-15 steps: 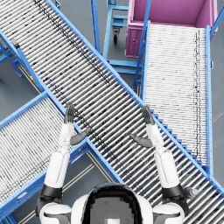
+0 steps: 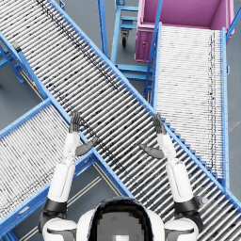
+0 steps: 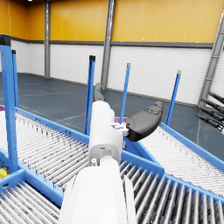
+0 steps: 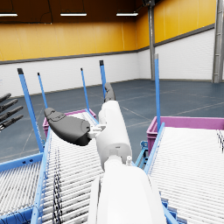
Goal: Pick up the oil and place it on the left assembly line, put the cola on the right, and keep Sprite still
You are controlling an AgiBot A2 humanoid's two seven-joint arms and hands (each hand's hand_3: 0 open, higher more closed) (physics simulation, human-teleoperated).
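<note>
Unchanged from earlier — left hand [image 2: 75, 137] at 8, right hand [image 2: 160, 139] at 4 — both spread, empty, fingers toward 12.

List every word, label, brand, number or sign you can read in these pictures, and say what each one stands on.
None: no readable text appears in any view.
The central roller conveyor, the right conveyor, the pink bin, the yellow and white wall, the left hand and the right hand bear no writing.
No bottle or label is in view.
</note>
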